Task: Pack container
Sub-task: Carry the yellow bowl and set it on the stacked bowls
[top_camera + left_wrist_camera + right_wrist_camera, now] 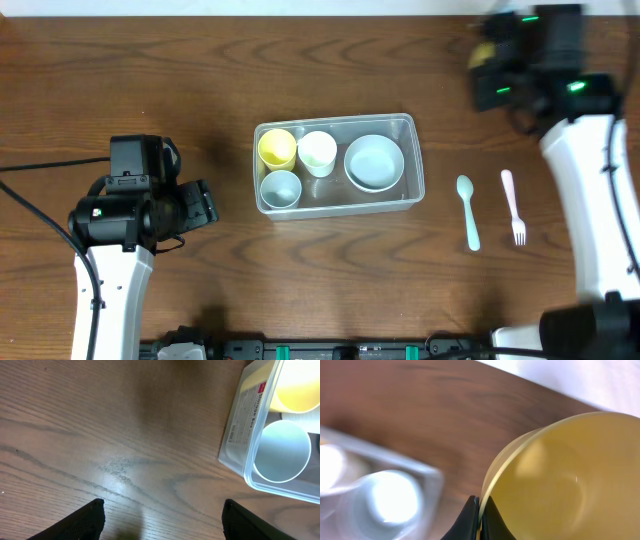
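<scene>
Dark wood-grain table (120,60) fills every view. We see the container (336,119) at the middle of it, its long sides running left to right. The left gripper (162,515) hangs over bare wood just left of the container's short end, apart from it. Its 2 fingertips stand wide apart and grasp nothing, so it is released. From the left wrist we read a printed label on that short wall.

The right gripper (480,512) is at the far right corner of the table, well apart from the container, which shows only as a blur at the lower left of the right wrist view. Its 2 fingers are clenched on the rim of a yellow bowl (555,480), 1 finger on each side of the rim.

Inside the container we count 4 upright vessels, all empty. A yellow cup (277,148) sits in the far left corner, with a pale-blue cup (281,188) just beside it in the near left corner. A white cup (317,153) stands next to the yellow cup toward the middle. A pale bowl (374,162) takes up the right half.

Right of the container lie a pale-green spoon (467,212) and a pink fork (513,206), side by side and not touching.
</scene>
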